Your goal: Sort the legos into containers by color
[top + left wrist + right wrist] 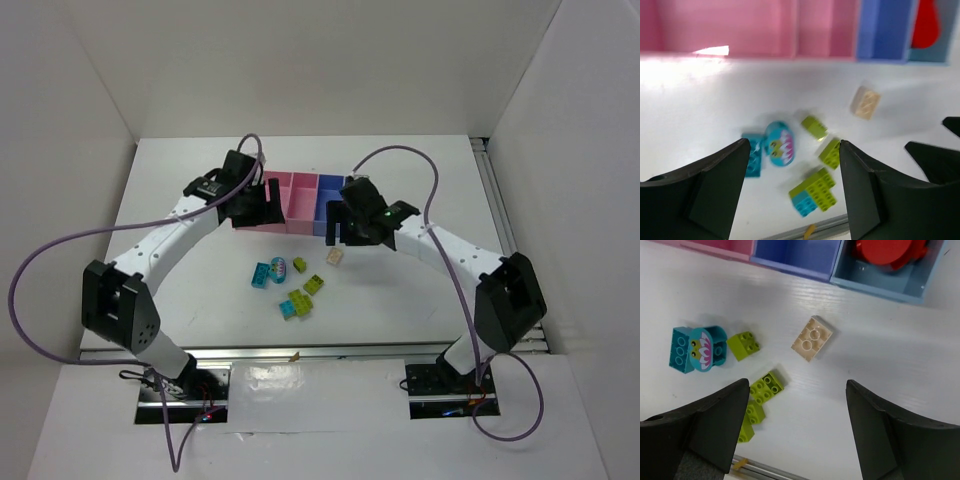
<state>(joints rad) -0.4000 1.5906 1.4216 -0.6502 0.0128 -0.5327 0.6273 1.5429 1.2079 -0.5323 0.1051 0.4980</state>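
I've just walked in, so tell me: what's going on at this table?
It is a colour-sorting job, partway through. The left pincer and right pincer are both open and empty, near the tray. Red pieces lie in the light blue bin; teal bricks, green bricks and a beige brick lie loose on the table.

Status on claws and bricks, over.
Left claw open, right claw open, both empty. Red pieces in light blue bin; beige brick, lime bricks, teal brick loose on table. Nothing in the way.
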